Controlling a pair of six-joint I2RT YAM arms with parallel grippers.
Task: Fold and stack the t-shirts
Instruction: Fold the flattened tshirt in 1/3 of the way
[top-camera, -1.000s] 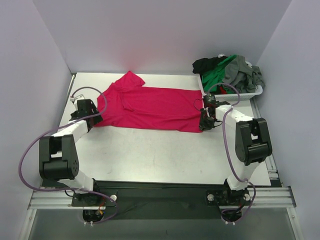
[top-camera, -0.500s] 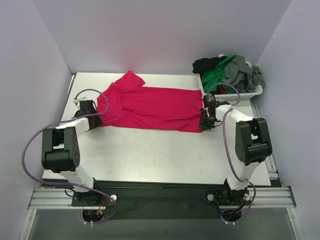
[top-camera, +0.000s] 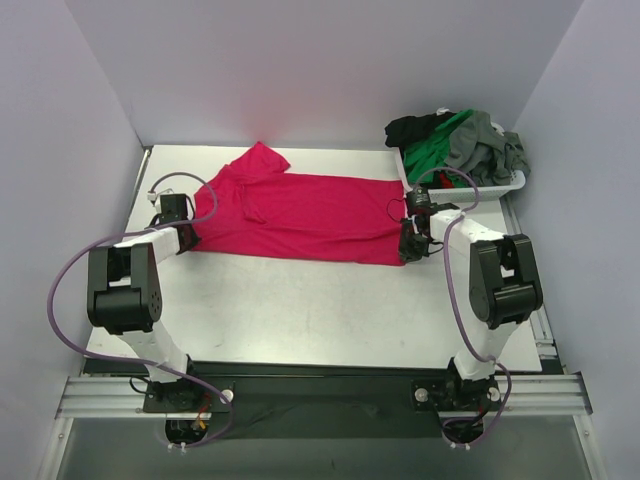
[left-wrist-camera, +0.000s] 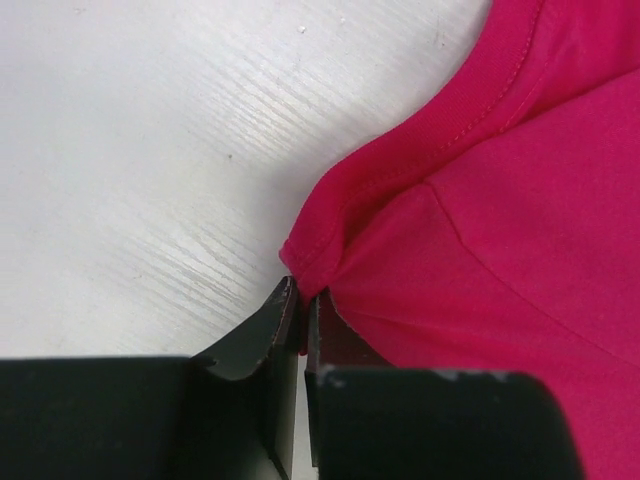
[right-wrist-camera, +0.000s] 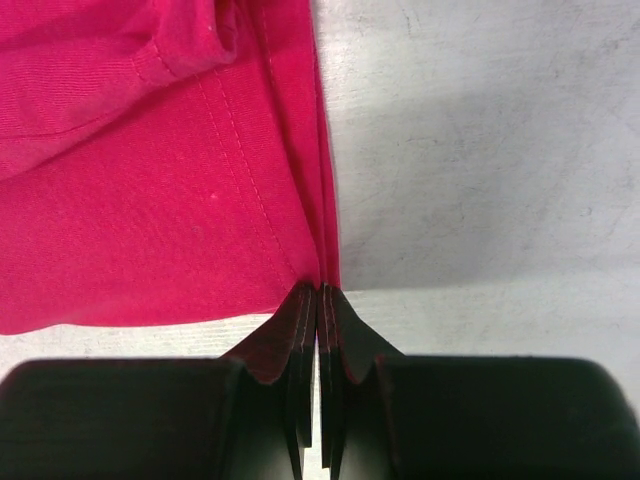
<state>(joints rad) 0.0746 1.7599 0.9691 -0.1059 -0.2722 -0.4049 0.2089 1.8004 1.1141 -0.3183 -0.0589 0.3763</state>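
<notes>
The crimson-red t-shirt (top-camera: 300, 215) lies flat on the far half of the tabletop (top-camera: 300, 310), its long axis running left to right between the arms. The left gripper (left-wrist-camera: 300, 295) is pinched closed on its near-left corner and the right gripper (right-wrist-camera: 318, 295) on the near-right hem, so the cloth spreads away from both. The near side has much bare room, I think; the white basket (top-camera: 500, 187) stands just beyond the right gripper.

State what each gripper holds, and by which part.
Both hold the crimson-red cloth t-shirt: left gripper pinches its near-left corner, right gripper its near-right hemmed corner.
</notes>
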